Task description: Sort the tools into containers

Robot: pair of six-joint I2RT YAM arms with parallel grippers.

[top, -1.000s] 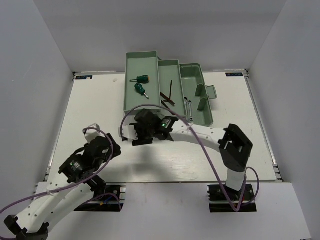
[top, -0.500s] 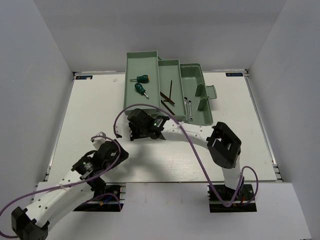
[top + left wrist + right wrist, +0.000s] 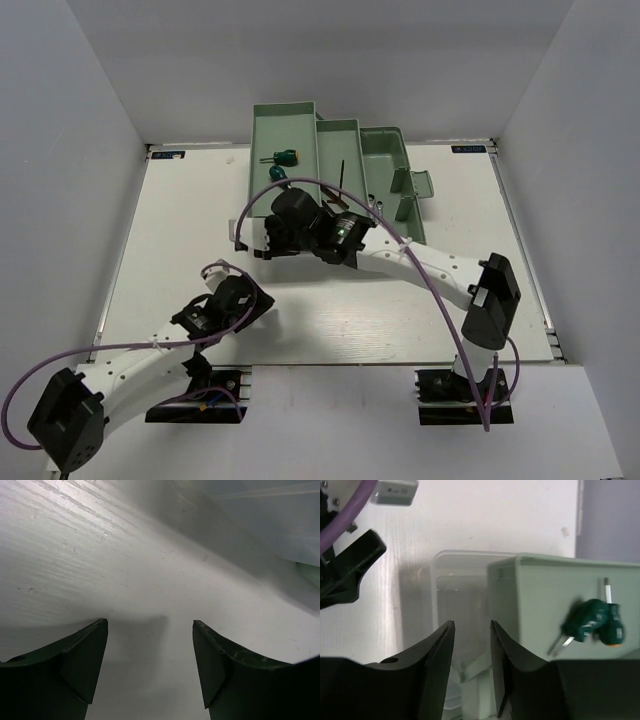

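Observation:
The mint-green toolbox (image 3: 392,160) stands open at the far middle of the table. Two green-handled screwdrivers (image 3: 281,157) lie in its left tray, and also show blurred in the right wrist view (image 3: 592,625). A dark hex key (image 3: 343,170) lies in the middle tray. A silver wrench (image 3: 376,203) shows just past my right arm. My right gripper (image 3: 270,235) hovers over the near end of the left tray. Its jaws (image 3: 472,625) are a little apart and empty, over the translucent lid (image 3: 457,600). My left gripper (image 3: 245,305) is open and empty above bare table (image 3: 150,625).
White walls close in the table on the left, far and right sides. The right arm's purple cable (image 3: 300,185) loops over the toolbox's left tray. The right arm's long link (image 3: 420,265) crosses the table's middle right.
My right gripper has moved farther from me, onto the near end of the toolbox's left tray, and its elbow swung right. My left gripper has slid right and nearer, low over the table.

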